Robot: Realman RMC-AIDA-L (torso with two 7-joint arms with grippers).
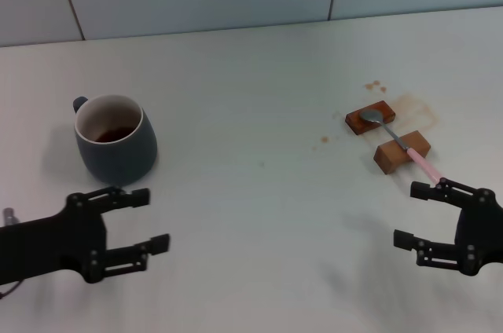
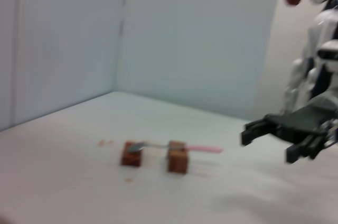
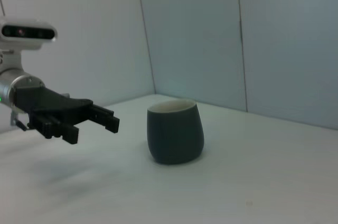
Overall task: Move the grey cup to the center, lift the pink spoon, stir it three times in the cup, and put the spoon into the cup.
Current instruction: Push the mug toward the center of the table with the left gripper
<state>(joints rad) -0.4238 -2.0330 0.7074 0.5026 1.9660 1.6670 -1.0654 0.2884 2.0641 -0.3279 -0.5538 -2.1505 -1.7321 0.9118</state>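
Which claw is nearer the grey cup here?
The left. The left claw, open, sits just in front of the grey cup; the right claw, also open, is far across the table by the pink spoon.

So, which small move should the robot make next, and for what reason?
Probably the left gripper should advance to the grey cup and close around it. The cup stands far on the left of the table, not at the center, and the open left gripper sits just in front of it. The pink spoon lies across two brown blocks, near the open right gripper.
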